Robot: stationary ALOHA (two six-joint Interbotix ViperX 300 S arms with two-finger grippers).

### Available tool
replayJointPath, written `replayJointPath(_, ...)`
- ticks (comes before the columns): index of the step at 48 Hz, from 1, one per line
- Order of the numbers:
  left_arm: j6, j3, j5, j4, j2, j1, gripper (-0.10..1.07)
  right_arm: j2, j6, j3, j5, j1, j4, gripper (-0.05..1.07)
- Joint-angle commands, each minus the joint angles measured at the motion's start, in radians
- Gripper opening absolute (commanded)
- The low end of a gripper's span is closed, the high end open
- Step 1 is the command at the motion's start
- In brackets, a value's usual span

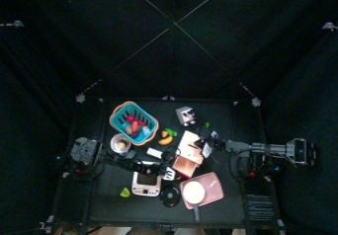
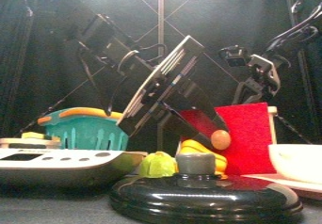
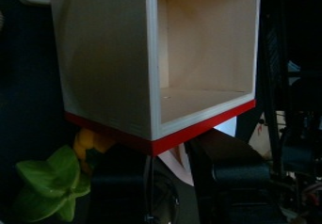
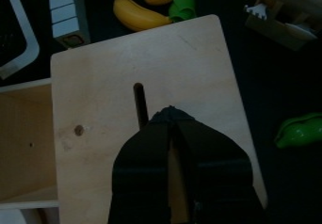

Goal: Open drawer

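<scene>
— Starting at the left: what are the left gripper's point(image 1: 142, 163) fingers doing?

— I cannot tell. Its wrist view is filled by the wooden box point(image 3: 113, 58), an open hollow with a red base, and the jaws themselves are lost in the dark along the edge.

— And the drawer?

— The small white drawer point(image 1: 145, 186) sits flat at the front left of the table, a little way from the square pink tray point(image 1: 203, 192). No gripper touches it. From the front, a black round lid point(image 2: 201, 195) cuts off its right end.

— Moving right?

— The wooden box stands on the table's middle. The right gripper point(image 4: 170, 120) is clenched on it, jaws nearly together with only a thin strip of wood between them, just below a dark slot in the panel.

— Anything unclear?

— A blurred green shape point(image 3: 51, 171) beside the box.
</scene>
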Motion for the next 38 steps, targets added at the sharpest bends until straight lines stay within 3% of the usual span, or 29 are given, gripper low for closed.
replayJointPath(1, -0.003, 0.006, 0.003, -0.006, -0.006, -0.041, 0.54, 0.012, 0.002, 0.018, 0.014, -0.006, 0.002, 0.29)
replayJointPath(12, -0.002, 0.005, -0.012, 0.002, -0.003, -0.04, 0.59, 0.012, 0.002, 0.018, 0.012, -0.005, 0.002, 0.29)
replayJointPath(26, -0.002, 0.0, -0.018, 0.029, -0.012, -0.037, 0.86, 0.012, 0.002, 0.018, 0.014, -0.006, 0.002, 0.29)
replayJointPath(38, 0.0, 0.005, -0.08, 0.094, -0.035, -0.037, 0.87, 0.012, 0.002, 0.018, 0.012, -0.006, 0.002, 0.29)
